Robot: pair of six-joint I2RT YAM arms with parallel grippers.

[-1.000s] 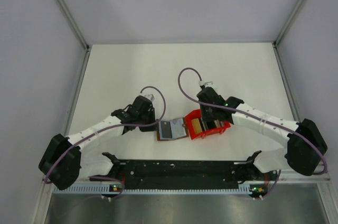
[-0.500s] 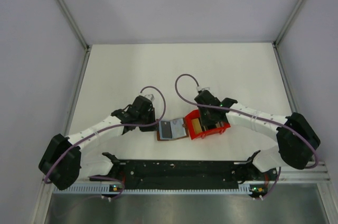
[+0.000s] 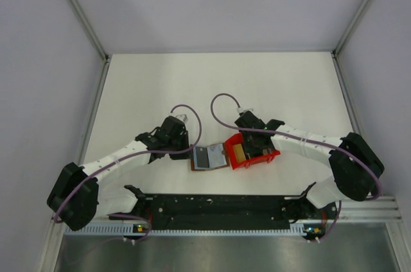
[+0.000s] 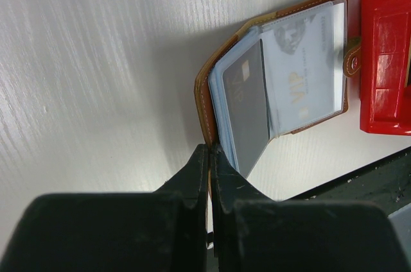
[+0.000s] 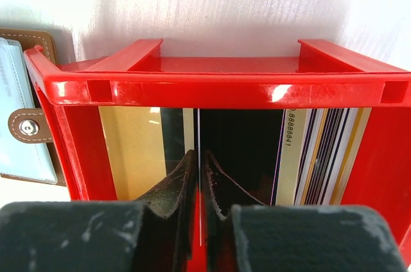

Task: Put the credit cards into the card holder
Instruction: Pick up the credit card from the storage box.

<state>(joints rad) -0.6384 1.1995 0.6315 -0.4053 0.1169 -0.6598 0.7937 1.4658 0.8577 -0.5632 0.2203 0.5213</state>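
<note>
The brown card holder [image 3: 209, 156] lies open on the table, with clear sleeves showing a dark grey card [image 4: 247, 105] and a pale card [image 4: 302, 47]. My left gripper [image 4: 210, 150] is shut on the holder's brown cover edge [image 4: 204, 99]. My right gripper [image 5: 200, 156] reaches into the red box [image 5: 212, 86], shut on a thin credit card [image 5: 198, 127] that I see edge-on. Other credit cards stand in the box: a yellow one [image 5: 131, 150] on the left and a striped stack [image 5: 321, 156] on the right.
The red box [image 3: 253, 151] sits just right of the holder, almost touching its snap tab [image 5: 26, 127]. The black base rail [image 3: 218, 204] runs along the near table edge. Grey walls enclose the white table [image 3: 218, 86].
My right gripper has closed from partly open onto the edge-on card in the red box, and the right arm's base link has swung a little left. The left arm has not moved.
</note>
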